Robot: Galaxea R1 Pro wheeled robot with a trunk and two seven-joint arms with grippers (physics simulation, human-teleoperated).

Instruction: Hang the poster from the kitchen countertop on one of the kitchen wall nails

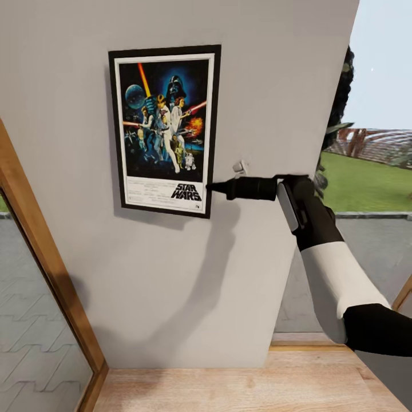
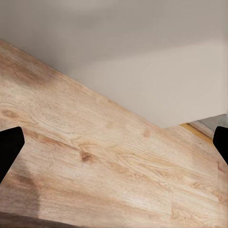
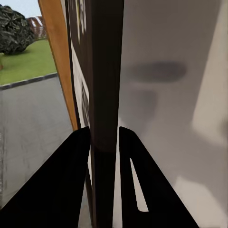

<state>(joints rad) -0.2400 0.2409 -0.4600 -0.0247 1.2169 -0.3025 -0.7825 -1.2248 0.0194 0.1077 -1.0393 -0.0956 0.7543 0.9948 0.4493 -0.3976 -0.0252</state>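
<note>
The Star Wars poster [image 1: 165,129] is held just in front of the light grey wall panel [image 1: 171,286], upright with its black frame and white border. My right gripper [image 1: 209,186] reaches in from the right and is shut on the poster's right edge near its lower corner. In the right wrist view the poster's frame [image 3: 104,71] is a dark edge-on strip pinched between the two black fingers [image 3: 71,180]. My left gripper [image 2: 115,145] is open, fingertips far apart, pointing at the floor. A wall nail can be made out. The kitchen countertop is out of view.
A wood-framed window [image 1: 34,240] flanks the wall panel on the left; another window [image 1: 372,171] on the right looks onto lawn and paving. A small pale nail [image 1: 240,167] sits on the wall just above the right gripper. Wood flooring [image 1: 229,389] runs below.
</note>
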